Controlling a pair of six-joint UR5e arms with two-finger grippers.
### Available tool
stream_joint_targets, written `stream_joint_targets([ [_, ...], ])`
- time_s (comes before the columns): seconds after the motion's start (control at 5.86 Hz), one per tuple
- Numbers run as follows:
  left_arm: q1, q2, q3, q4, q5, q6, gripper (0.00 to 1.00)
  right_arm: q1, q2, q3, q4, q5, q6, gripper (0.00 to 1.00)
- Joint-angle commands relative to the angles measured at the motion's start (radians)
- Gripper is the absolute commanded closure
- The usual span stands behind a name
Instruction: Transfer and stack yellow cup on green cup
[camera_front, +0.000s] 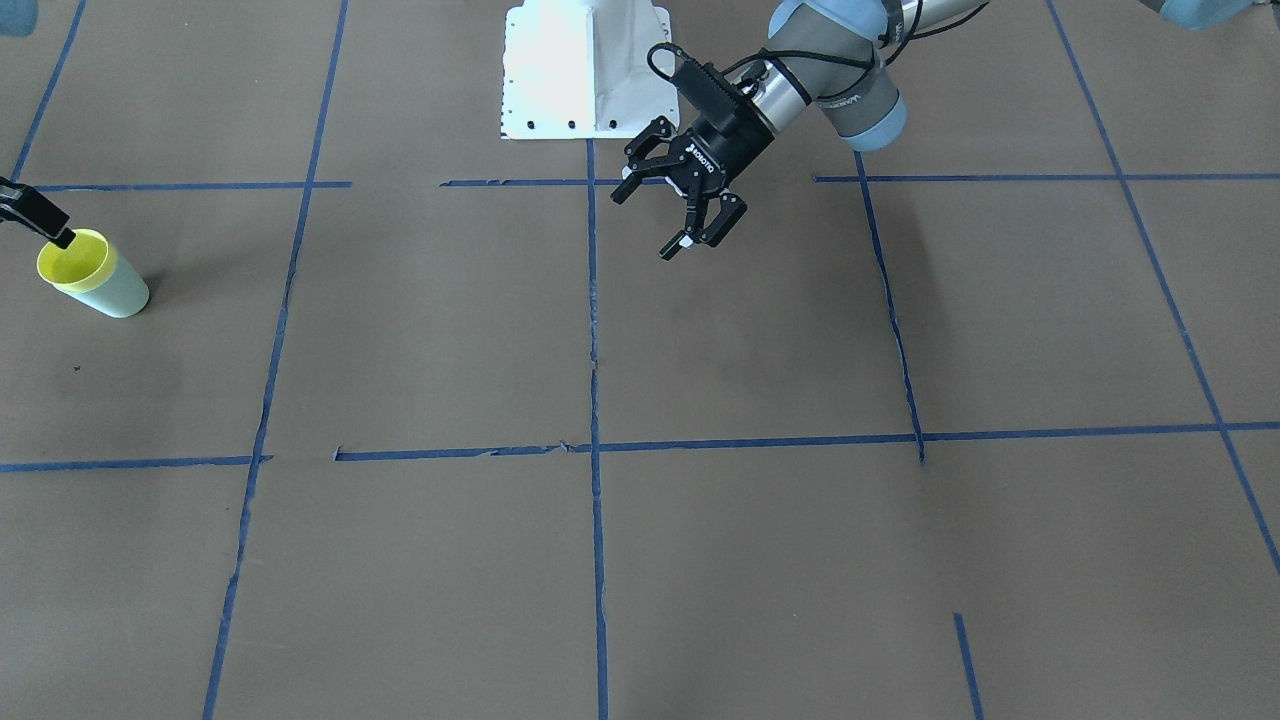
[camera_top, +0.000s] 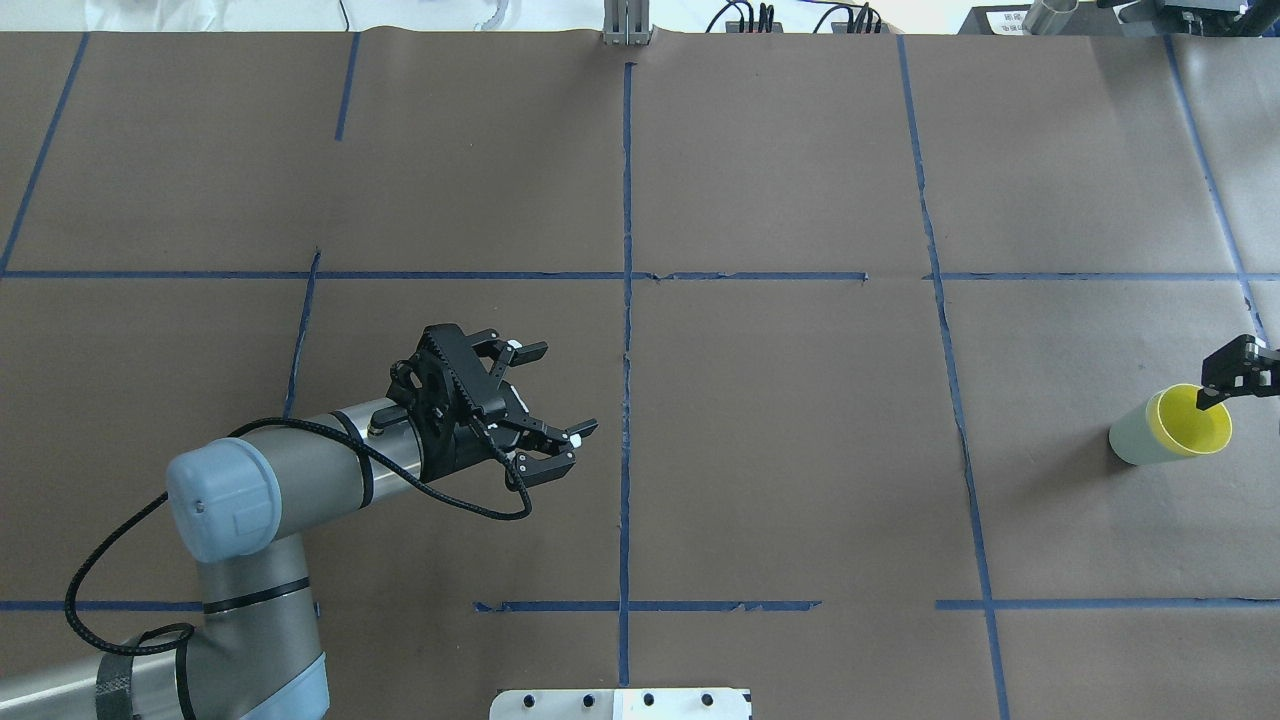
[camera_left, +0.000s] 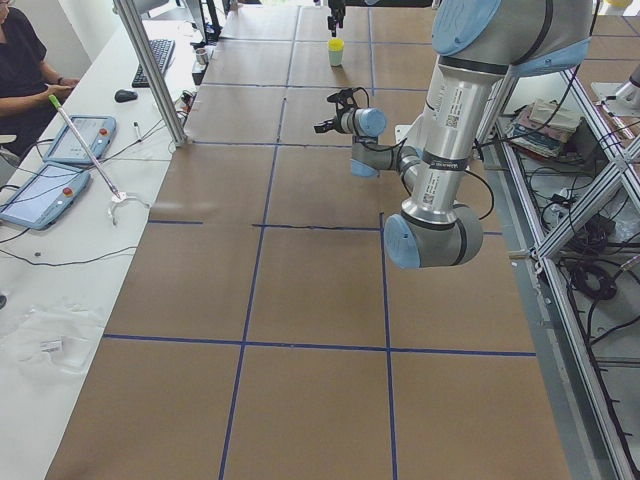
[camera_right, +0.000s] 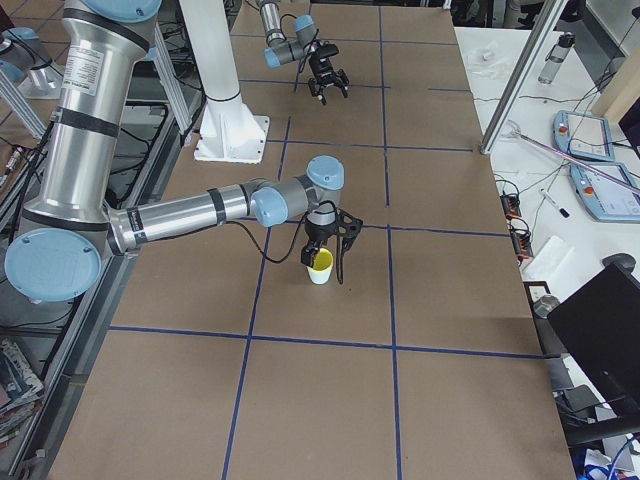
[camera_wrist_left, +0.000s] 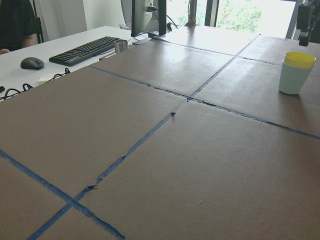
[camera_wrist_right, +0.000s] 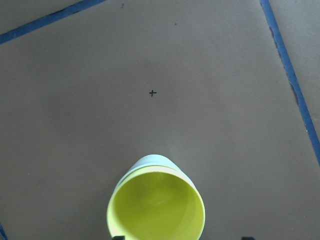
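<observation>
The yellow cup sits nested inside the green cup, upright at the table's far right; only the yellow rim shows above the green wall. The pair also shows in the front-facing view, yellow in green, and in the right wrist view, yellow in green. My right gripper hovers just above the rim, open, holding nothing, with one fingertip over the rim. My left gripper is open and empty above the table's middle, far from the cups.
The brown table is marked with blue tape lines. The white robot base plate stands at the robot's edge. In the left side view a side desk with tablets and an operator flanks the far side.
</observation>
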Motion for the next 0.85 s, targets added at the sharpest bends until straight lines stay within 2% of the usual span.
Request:
stream_joint_targets([
  [0.0,-0.073,0.019,0.000,0.046,-0.050,-0.061,0.04,0.000,0.035,0.028,0.001,0.000,-0.004,0.00],
  [0.34,-0.196,0.039,-0.001,0.175,-0.237,-0.152,0.01,0.000,0.035,0.027,0.001,0.000,-0.010,0.00],
  [0.68,-0.283,0.083,0.002,0.310,-0.253,-0.167,0.01,0.024,0.040,0.021,0.000,0.002,-0.094,0.00],
])
